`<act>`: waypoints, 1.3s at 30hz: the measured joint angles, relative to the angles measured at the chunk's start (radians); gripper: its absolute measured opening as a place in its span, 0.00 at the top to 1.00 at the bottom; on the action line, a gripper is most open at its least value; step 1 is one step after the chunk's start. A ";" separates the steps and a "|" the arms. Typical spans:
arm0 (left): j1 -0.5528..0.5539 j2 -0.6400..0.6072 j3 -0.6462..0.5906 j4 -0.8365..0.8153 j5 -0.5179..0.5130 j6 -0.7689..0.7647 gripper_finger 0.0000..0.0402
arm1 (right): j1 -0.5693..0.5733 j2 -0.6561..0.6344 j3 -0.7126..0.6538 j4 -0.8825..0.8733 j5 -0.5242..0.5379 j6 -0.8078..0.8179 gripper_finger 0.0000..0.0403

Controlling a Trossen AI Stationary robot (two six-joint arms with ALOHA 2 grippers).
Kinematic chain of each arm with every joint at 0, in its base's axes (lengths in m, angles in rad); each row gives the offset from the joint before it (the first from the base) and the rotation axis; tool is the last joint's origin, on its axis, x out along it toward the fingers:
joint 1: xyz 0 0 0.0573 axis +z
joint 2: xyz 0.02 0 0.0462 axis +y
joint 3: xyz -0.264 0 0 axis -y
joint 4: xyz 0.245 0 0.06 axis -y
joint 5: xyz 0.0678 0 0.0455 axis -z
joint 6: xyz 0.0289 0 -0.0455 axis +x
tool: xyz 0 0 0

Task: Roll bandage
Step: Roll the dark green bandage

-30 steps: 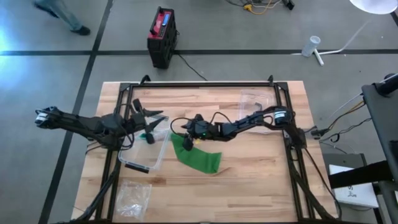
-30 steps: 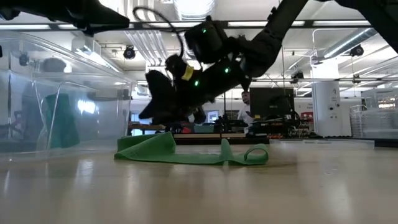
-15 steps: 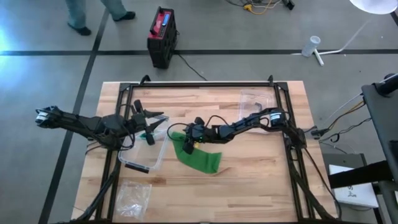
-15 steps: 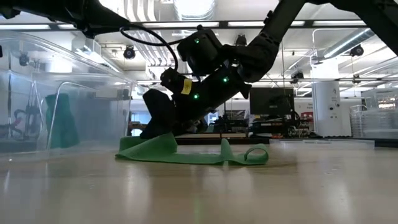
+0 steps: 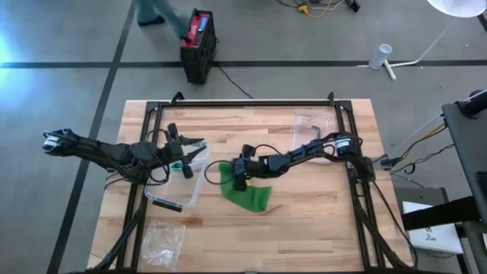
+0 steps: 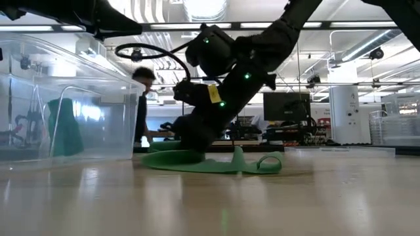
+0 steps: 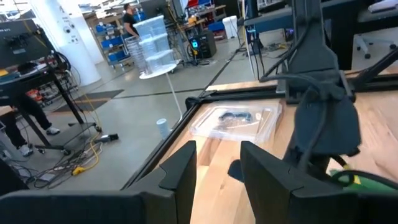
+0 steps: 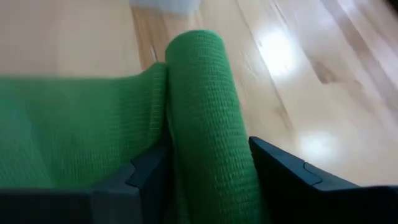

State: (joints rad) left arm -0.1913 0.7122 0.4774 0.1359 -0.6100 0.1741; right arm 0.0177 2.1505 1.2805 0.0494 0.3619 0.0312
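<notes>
Fingers [image 8: 280, 180] around half-hidden bandage [image 8: 205, 118]

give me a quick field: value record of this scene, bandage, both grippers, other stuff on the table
bandage: green bandage on the wooden table, part rolled, loose tail spread flat
right gripper: right gripper low at the table, jaws part open around the rolled end
left gripper: left gripper raised over the clear plastic bin, jaws part open, nothing seen between them
other items: plastic bag at the table's near left; clear lid far right
</notes>
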 joint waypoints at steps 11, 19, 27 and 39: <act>0.001 0.008 0.000 0.051 0.001 0.021 0.71 | -0.015 -0.136 -0.140 -0.051 0.031 -0.072 0.51; 0.002 0.021 0.021 0.236 0.221 0.056 0.71 | -0.018 -0.313 -0.293 0.004 0.121 -0.084 0.74; 0.006 0.115 0.117 0.294 0.356 0.047 0.70 | -0.002 -0.569 -0.366 0.005 0.136 -0.205 0.92; 0.063 0.376 0.318 0.326 0.499 0.008 0.49 | 0.144 -0.784 -0.336 0.002 0.124 -0.297 0.88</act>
State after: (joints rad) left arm -0.1278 1.0884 0.7957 0.4617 -0.1109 0.1819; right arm 0.1621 1.3661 0.9447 0.0517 0.4862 -0.2661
